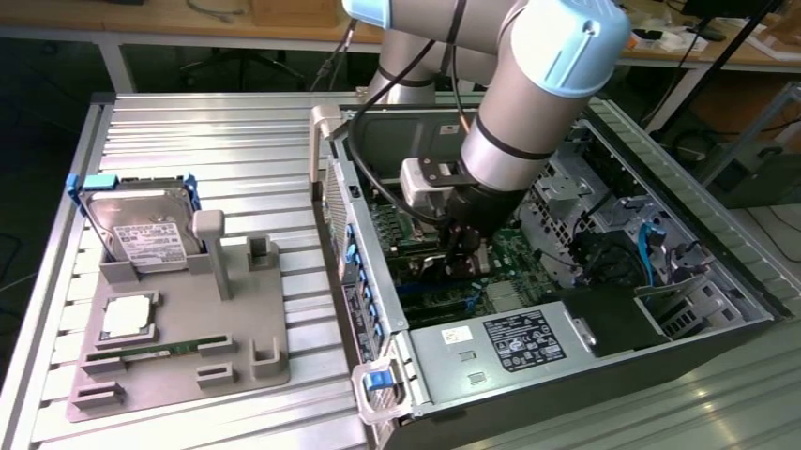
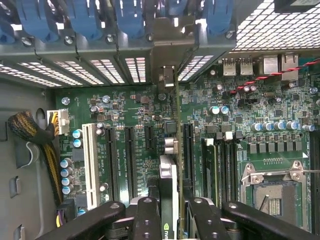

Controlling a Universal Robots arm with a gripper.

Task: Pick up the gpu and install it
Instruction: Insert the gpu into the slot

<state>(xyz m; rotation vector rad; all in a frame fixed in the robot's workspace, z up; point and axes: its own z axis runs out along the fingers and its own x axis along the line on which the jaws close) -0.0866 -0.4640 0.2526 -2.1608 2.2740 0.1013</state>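
The gpu (image 2: 169, 175) appears edge-on in the wrist view as a thin black shroud with a green board edge. Its silver end bracket (image 2: 168, 75) reaches the case's rear slot wall. My gripper (image 2: 172, 212) is shut on it, with one black finger (image 2: 146, 217) on each side. The card stands upright over the motherboard (image 2: 125, 107), in line with the long black expansion slots (image 2: 187, 150). Whether its edge is seated in a slot is hidden. In the exterior view my gripper (image 1: 460, 251) reaches down inside the open computer case (image 1: 701, 281).
A white slot (image 2: 91, 165), a CPU socket (image 2: 270, 192) and a yellow-black cable bundle (image 2: 30, 132) surround the card. Beside the case, a grey fixture (image 1: 188, 375) holds a silver hard drive (image 1: 144, 232), a processor (image 1: 128, 317) and a memory stick (image 1: 163, 349).
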